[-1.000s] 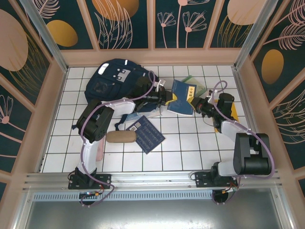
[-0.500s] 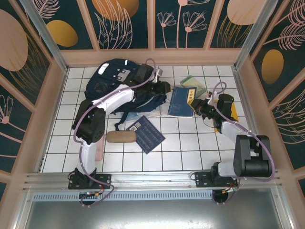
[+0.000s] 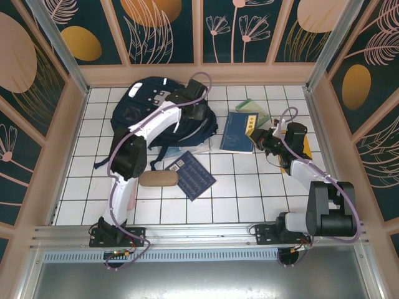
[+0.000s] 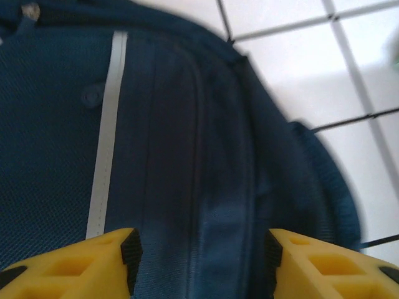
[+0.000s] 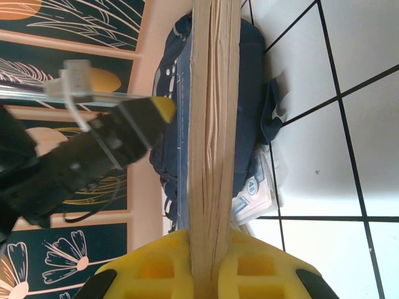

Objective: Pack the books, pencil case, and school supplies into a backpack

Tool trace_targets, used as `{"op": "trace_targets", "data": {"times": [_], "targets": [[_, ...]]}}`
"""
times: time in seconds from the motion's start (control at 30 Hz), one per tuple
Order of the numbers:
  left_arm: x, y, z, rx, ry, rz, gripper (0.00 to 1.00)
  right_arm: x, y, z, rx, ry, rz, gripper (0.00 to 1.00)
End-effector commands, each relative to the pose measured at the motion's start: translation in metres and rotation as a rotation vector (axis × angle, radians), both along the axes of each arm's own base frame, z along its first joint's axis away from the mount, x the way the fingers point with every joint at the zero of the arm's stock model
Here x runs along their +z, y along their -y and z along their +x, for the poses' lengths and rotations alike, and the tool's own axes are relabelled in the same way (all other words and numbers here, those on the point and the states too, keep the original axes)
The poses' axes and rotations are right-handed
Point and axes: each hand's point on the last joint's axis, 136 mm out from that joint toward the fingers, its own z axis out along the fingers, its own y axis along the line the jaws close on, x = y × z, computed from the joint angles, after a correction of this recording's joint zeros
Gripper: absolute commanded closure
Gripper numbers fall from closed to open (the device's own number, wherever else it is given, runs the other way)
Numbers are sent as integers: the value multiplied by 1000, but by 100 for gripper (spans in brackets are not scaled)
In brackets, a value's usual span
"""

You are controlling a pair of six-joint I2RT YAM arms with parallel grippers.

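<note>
The navy backpack [image 3: 146,109] lies at the back left of the tiled floor. My left gripper [image 3: 198,115] hovers over its right side, open, nothing between the fingers; the left wrist view has dark backpack fabric [image 4: 187,156] and a white stripe [image 4: 107,149] under the open left gripper [image 4: 201,258]. My right gripper [image 3: 259,137] is shut on the right edge of a navy book [image 3: 239,132]. The right wrist view has the book's page edge [image 5: 215,124] standing between the pads of the right gripper [image 5: 215,249], with the backpack [image 5: 249,68] behind it.
A green book [image 3: 254,106] lies behind the held book. A second navy book [image 3: 193,175] and a tan pouch [image 3: 158,179] lie in the middle front. A clear packet [image 5: 255,187] sits by the backpack's straps. A yellow book [image 3: 306,146] lies under my right arm.
My left gripper drew away from the navy book's left edge, opened, and swung left and back over the backpack. My right gripper kept its hold on the book.
</note>
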Motion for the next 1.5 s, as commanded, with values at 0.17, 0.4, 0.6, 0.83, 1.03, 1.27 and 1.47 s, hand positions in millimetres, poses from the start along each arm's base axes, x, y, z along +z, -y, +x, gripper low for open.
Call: {"op": "trace_targets", "data": {"times": [0.17, 0.4, 0.6, 0.83, 1.03, 1.27, 1.47], "targets": [[-42, -22, 5, -5, -36, 200, 45, 12, -1, -2, 0, 48, 5, 100], [-60, -28, 4, 13, -62, 239, 96, 16, -8, -1, 12, 56, 21, 100], [-10, -21, 6, 13, 5, 157, 100, 22, -24, 6, 26, 72, 36, 100], [69, -19, 11, 20, 99, -4, 100, 32, -56, 27, 78, 98, 61, 100], [124, -25, 13, 7, 143, -161, 100, 34, -82, 48, 94, 112, 101, 100], [169, -39, 13, -30, 145, -373, 100, 29, -117, 76, 107, 124, 116, 100], [209, -46, 9, -80, 178, -531, 100, 28, -154, 106, 123, 118, 176, 100]]}}
